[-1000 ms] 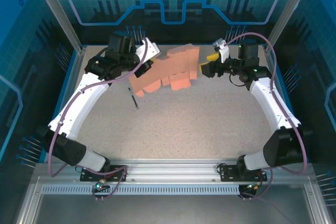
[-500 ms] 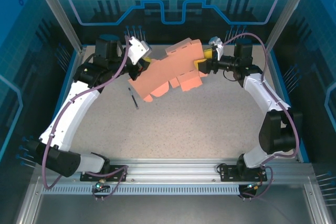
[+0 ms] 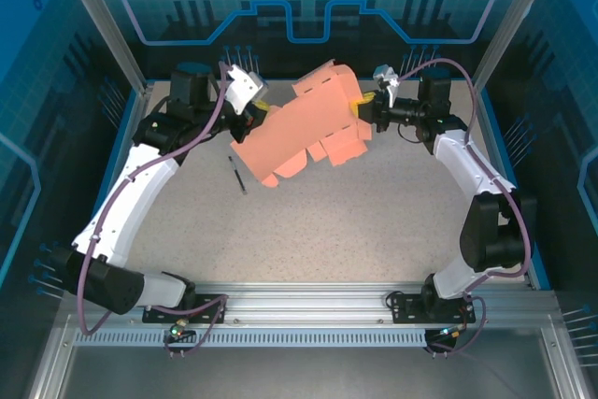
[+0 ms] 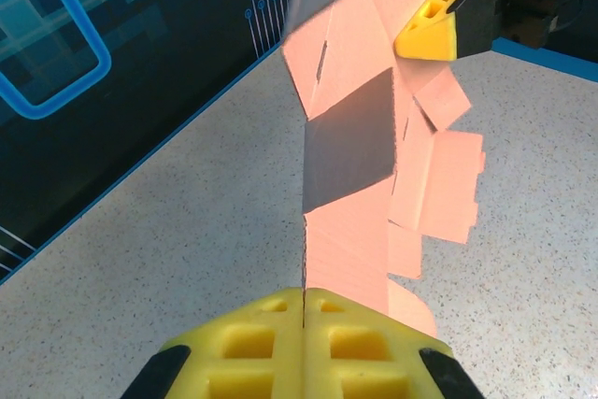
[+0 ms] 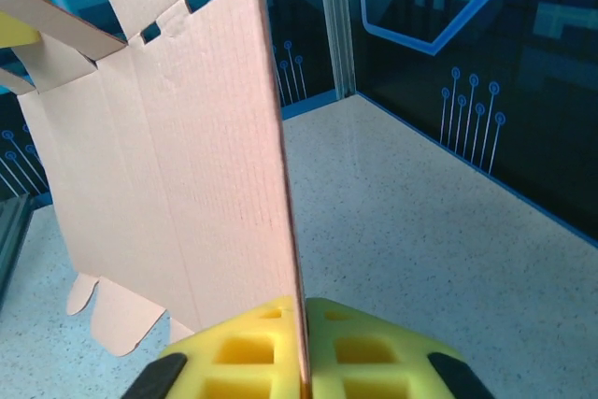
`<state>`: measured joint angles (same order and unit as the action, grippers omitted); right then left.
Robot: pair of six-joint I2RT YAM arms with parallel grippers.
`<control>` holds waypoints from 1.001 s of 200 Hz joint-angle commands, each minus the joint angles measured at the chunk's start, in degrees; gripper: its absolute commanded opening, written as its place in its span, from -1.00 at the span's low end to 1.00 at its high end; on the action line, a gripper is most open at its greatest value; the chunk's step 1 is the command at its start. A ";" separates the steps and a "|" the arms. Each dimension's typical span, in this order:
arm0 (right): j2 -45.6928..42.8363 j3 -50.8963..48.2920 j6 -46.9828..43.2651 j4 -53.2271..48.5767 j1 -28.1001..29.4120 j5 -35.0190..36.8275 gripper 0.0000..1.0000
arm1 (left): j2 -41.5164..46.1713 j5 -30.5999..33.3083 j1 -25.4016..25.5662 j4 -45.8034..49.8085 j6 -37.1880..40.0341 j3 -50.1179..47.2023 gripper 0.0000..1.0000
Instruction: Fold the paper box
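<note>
Paper box (image 3: pixel 304 133): flat salmon card cutout, not yet folded, held tilted above the desk (image 3: pixel 374 221) at far centre. Long axis spans claw to claw, near-left to far-right. Left claw (image 4: pixel 304 310) clamped shut on the left end, right claw (image 5: pixel 301 320) clamped shut on the right edge. Rounded flaps hang low, creases and slots visible.

right gripper (image 3: pixel 360 106) clamped, paper box (image 3: pixel 299 133) perhaps raised

The paper box (image 4: pixel 348 249) runs past the top edge in both wrist views. A thin dark object (image 3: pixel 237 176) on the table (image 3: pixel 355 221) is too small to identify.
</note>
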<state>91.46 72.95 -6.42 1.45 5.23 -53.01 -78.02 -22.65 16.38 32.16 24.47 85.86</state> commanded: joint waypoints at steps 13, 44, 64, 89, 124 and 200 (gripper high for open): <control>-2.58 -1.02 -1.95 -5.90 -0.84 -0.61 -0.90 | -0.50 -1.87 -0.50 -2.35 -0.23 -1.99 -0.84; -4.98 -2.64 -3.70 -10.76 -0.38 0.18 -0.92 | -1.17 -1.63 -0.47 -1.78 3.17 -2.54 -0.33; -6.30 -3.41 -4.73 -13.34 -0.19 0.41 -0.92 | -2.08 -1.86 -0.47 -0.98 6.08 -2.28 -0.12; -6.80 -3.02 -6.06 -16.54 0.13 0.35 -0.92 | -3.07 -2.91 -0.39 -1.21 9.33 -2.03 0.33; -6.87 -2.03 -8.13 -20.11 0.76 -0.44 -0.92 | -5.62 -2.86 0.37 -2.34 11.86 0.01 0.83; -6.82 -0.22 -11.35 -25.03 2.02 -1.74 -0.92 | -13.17 3.05 2.78 -3.46 20.49 6.21 0.98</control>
<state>85.86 70.17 -15.75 -20.60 6.55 -52.80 -89.52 -19.88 18.94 29.61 41.17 88.23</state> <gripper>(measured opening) 0.067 0.988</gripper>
